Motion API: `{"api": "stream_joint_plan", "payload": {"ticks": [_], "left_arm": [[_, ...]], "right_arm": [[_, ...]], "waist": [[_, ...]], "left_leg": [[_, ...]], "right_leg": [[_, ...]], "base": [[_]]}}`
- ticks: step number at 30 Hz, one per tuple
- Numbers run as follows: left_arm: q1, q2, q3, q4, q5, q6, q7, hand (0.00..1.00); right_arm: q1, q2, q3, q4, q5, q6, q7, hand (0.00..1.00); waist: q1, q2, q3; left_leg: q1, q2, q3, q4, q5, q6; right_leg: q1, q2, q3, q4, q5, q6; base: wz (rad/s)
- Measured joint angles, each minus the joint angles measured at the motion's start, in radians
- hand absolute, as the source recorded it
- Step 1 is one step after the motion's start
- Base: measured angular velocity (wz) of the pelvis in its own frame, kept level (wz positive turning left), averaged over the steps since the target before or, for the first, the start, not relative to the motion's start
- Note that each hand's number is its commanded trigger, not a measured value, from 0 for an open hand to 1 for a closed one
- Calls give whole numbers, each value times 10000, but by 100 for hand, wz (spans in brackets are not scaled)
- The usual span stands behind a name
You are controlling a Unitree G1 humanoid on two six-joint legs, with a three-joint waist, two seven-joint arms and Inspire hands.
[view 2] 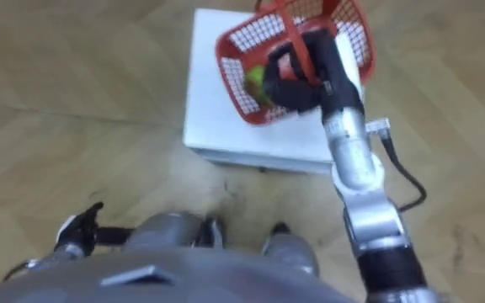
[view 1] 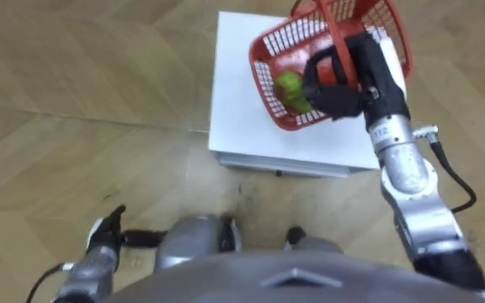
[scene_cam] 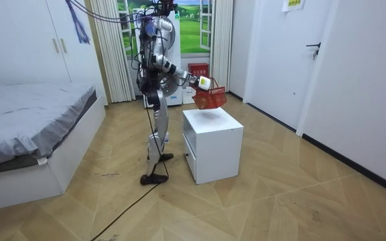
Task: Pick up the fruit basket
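Near left, the left hand (view 1: 101,238) hangs, state unreadable; farther right, the right hand (view 1: 343,80) clenches the handle of the red fruit basket (view 1: 280,40). In the room view the basket hangs just clear above the white cabinet (scene_cam: 213,120); seemingly light, stiff plastic, best held by that handle.

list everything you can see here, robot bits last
red plastic mesh basket: one, red, held tilted above the cabinet by its handle
round green fruit: one seen, green, inside the basket
white boxy bedside cabinet: one, white, on the floor in front of the robot
bed with grey cover: one, grey, room view's left
white wardrobe: one, white, behind the bed
pale curtains: pale, behind the robot
white door: one, white, room view's right
wooden herringbone floor: light brown, throughout
right robot hand: black, curled round the basket handle
left robot hand: dark, low at the robot's side
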Motion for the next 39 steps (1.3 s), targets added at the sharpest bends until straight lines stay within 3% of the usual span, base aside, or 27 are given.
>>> {"api": "stream_joint_plan", "payload": {"ticks": [2,4,9,20,21,22,39], "left_arm": [[111,-118,3,418,63,32,101,0],[237,-296,-8,833,308,254,129,0],[281,-414,7,845,396,475,238,0],[536,-460,-6,779,411,653,51,0],[542,-460,-3,780,406,653,49,0],[544,-460,-2,773,408,655,50,0],[545,-467,-14,626,471,679,46,0]], "right_arm": [[182,17,119,48,-4,-17,27,100],[323,14,174,224,0,-87,-46,100],[363,7,183,723,9,-175,-115,100],[644,26,271,930,89,-208,-116,100],[642,29,268,931,80,-208,-157,95],[636,38,269,931,80,-210,-173,0],[650,53,375,1319,141,-252,-139,0]], "waist": [[69,-20,15],[-91,-99,77],[-378,-16,128],[-615,11,26],[-613,3,22],[-615,4,22],[-584,54,69]], "left_leg": [[414,-39,104,-493,37,13],[817,-158,222,-694,30,-2],[889,-82,200,-991,130,-202],[575,93,150,-1032,249,-370],[568,85,137,-1031,248,-369],[569,74,104,-1029,248,-369],[482,71,-77,-980,238,-377]], "right_leg": [[50,64,-270,-321,142,-59],[209,37,-462,-747,628,-217],[158,232,-748,-826,695,-315],[-187,396,-1074,-819,762,-426],[-185,388,-1107,-820,763,-428],[-171,375,-1162,-821,764,-430],[-156,363,-1529,-809,772,-443]], "base": [[-14],[-11],[-11],[-2],[7],[9],[1]]}}
